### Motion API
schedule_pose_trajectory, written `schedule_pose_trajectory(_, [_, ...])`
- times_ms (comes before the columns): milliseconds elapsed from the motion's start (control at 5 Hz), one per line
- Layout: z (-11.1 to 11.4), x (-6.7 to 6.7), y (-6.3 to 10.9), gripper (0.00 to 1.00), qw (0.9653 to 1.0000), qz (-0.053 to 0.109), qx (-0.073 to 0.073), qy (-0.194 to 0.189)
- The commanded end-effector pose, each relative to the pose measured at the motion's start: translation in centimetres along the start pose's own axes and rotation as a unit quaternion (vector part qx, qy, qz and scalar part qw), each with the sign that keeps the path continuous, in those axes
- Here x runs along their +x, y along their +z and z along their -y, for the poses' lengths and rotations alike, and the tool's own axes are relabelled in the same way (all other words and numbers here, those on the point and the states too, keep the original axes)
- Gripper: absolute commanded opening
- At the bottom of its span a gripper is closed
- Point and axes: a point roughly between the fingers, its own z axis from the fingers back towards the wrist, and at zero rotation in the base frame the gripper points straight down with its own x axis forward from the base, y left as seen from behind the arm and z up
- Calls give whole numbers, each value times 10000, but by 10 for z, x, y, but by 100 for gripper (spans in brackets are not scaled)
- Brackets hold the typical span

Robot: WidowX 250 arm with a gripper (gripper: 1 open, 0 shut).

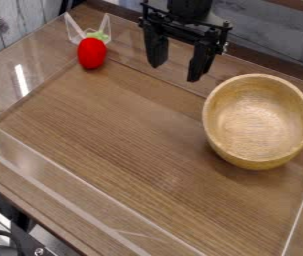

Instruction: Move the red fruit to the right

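Gripper (178, 62) hangs over the far part of the wooden table (107, 125), fingers pointing down, spread wide, nothing that I can make out between them. Red fruit (92, 54) lies off to one side of the gripper, toward the picture's left edge, near but clearly apart from the fingers. Some pale, greenish stuff right behind the fruit, probably its leafy top; too blurred to be sure. Bowl (258, 122) sits on the other side of the gripper and nearer the viewer, also apart from it. So the tool stands roughly between the two. My reading: a waiting pose, high enough to see past and wide enough to straddle something small. The open spread makes sense, since a rounded fruit needs a finger down each side before any squeeze. Fruit lies close to the raised edge of the table, which would leave less room for a finger on that far side; a crooked approach might nudge it or set it rolling. Job looks undone, as far as I can judge: fruit still to be fetched, then carried across beneath where the gripper hangs. Bowl could be in the way if the carry runs long; a short shift would stop before it.
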Motion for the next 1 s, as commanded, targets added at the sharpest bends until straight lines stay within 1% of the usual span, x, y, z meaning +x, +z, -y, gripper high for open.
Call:
schedule_pose_trajectory(0, [-16, 2, -5, 100, 9980, 29, -46, 629])
schedule_pose_trajectory(200, [-48, 17, -3, 100, 9903, 170, -101, 1372])
schedule_pose_trajectory(400, [-92, 32, -1, 100, 9782, 317, -189, 2046])
schedule_pose_trajectory(600, [-121, 39, -1, 100, 9651, 491, -237, 2563])
schedule_pose_trajectory(800, [-136, 48, -4, 100, 9507, 693, -278, 3011])
